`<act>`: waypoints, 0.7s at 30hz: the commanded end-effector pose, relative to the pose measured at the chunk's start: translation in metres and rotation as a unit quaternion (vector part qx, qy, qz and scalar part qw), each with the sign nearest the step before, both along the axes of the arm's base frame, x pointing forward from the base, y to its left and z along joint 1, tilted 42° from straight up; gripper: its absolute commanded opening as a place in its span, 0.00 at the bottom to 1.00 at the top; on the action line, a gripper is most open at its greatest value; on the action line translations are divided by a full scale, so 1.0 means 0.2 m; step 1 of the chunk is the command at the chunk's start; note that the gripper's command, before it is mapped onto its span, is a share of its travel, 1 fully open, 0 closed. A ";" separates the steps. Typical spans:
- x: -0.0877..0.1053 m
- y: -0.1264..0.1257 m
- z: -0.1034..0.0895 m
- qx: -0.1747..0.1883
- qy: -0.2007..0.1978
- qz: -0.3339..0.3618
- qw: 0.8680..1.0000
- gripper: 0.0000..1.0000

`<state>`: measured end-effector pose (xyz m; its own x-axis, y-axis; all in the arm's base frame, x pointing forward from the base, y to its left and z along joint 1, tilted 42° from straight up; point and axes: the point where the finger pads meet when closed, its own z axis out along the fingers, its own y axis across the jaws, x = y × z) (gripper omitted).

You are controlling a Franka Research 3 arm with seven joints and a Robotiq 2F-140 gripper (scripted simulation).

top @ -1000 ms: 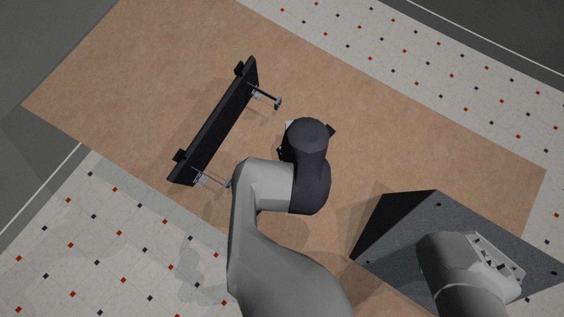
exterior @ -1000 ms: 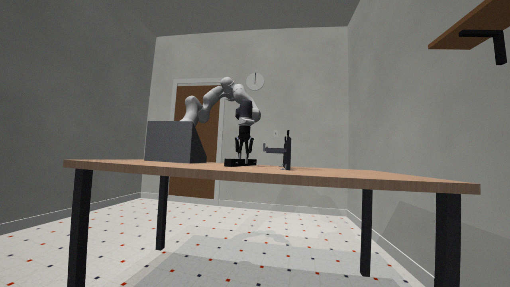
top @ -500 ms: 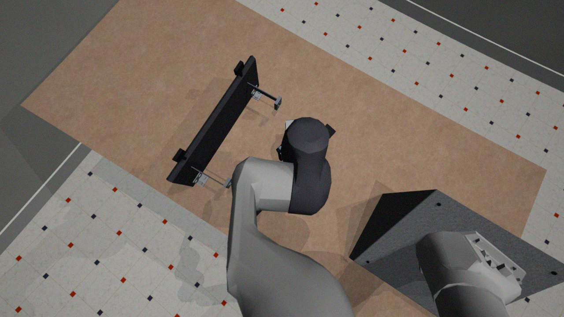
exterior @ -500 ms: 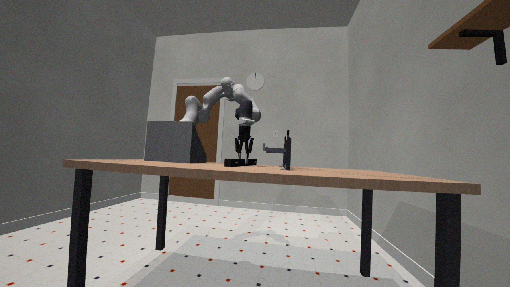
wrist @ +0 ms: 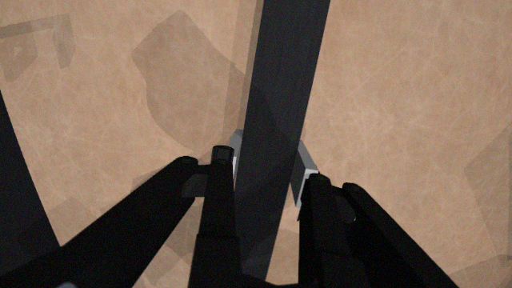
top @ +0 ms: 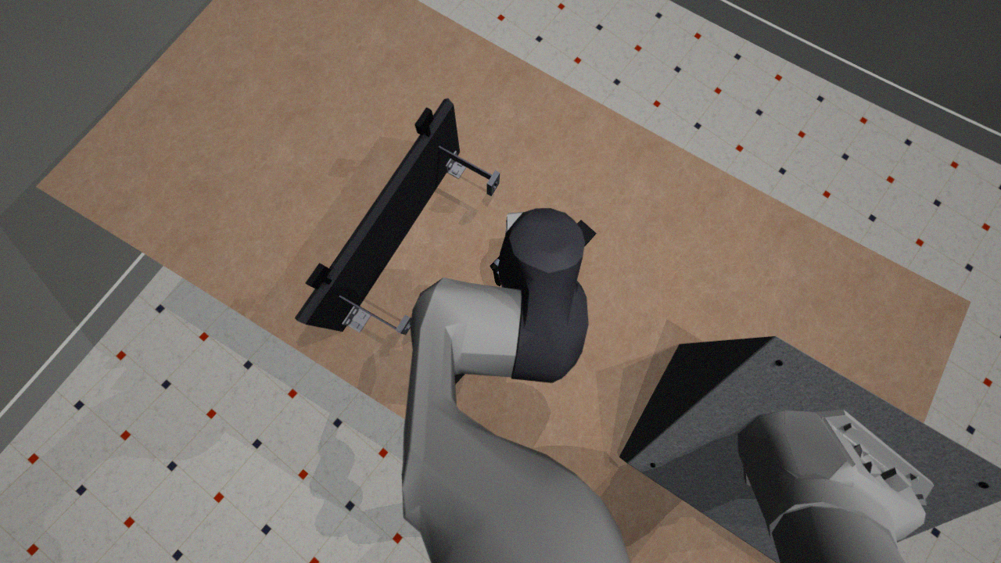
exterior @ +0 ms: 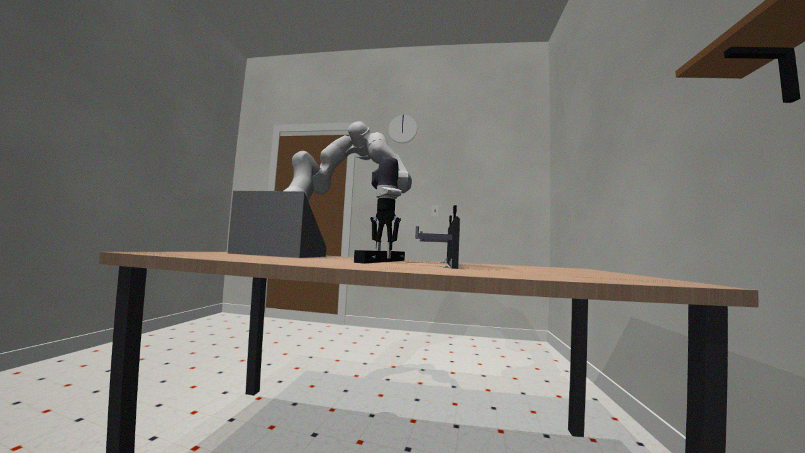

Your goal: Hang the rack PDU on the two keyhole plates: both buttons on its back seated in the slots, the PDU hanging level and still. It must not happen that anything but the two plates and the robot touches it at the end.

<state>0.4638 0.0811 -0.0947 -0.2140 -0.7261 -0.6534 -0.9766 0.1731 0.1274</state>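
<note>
So the rack PDU (wrist: 276, 100) is a long dark bar lying flat on the wooden desk (exterior: 506, 280), and in the wrist view it runs from the top middle of the frame down to the bottom centre. The tool (wrist: 267, 176) is clamped on it: the light grey pads (wrist: 304, 172) press against both long sides of the bar, so it's gripping the PDU across its width.

In the exterior view, the tool (exterior: 385, 239) points straight down at the centre of the frame, with the PDU (exterior: 378, 257) sitting under it on the desk surface. A little to the right stands the black mounting board (exterior: 453, 236), upright, with a grey arm sticking out toward the tool.

From the top view, that board (top: 381, 224) sits left of centre and the two keyhole plates (top: 456, 167) (top: 356, 319) are near its ends. The arm's wrist (top: 546, 280) hides the PDU there. The grey pedestal (top: 707, 392) fills the lower right.
</note>
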 end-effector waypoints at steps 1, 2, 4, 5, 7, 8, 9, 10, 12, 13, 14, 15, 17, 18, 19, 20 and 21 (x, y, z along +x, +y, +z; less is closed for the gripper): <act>0.00 -0.02 0.01 -0.001 -0.002 0.000 1.000 0.00; 0.00 -0.02 0.02 -0.001 -0.002 0.000 1.000 0.00; 0.00 -0.03 0.03 -0.001 -0.002 0.000 1.000 0.00; 0.00 -0.04 0.04 -0.001 -0.002 0.000 1.000 0.00; 0.00 -0.06 0.06 -0.001 -0.002 0.000 1.000 0.00; 0.00 -0.06 0.07 -0.001 -0.002 0.000 1.000 0.00; 0.00 -0.07 0.08 -0.001 -0.002 0.000 1.000 0.00; 0.00 -0.08 0.09 -0.001 -0.002 0.000 1.000 0.00; 0.00 -0.09 0.10 -0.001 -0.002 0.000 1.000 0.00; 0.00 -0.09 0.10 -0.001 -0.002 0.000 1.000 0.00; 0.00 -0.10 0.11 -0.001 -0.002 0.000 1.000 0.00; 0.00 -0.12 0.13 -0.001 -0.002 0.000 1.000 0.00; 0.00 -0.14 0.15 -0.001 -0.002 0.000 1.000 0.00; 0.00 -0.15 0.17 -0.001 -0.002 0.000 1.000 0.00; 0.00 -0.16 0.18 -0.001 -0.002 0.000 1.000 0.00; 0.00 -0.18 0.19 -0.001 -0.002 0.000 1.000 0.00; 0.00 -0.19 0.21 -0.001 -0.002 0.000 1.000 0.00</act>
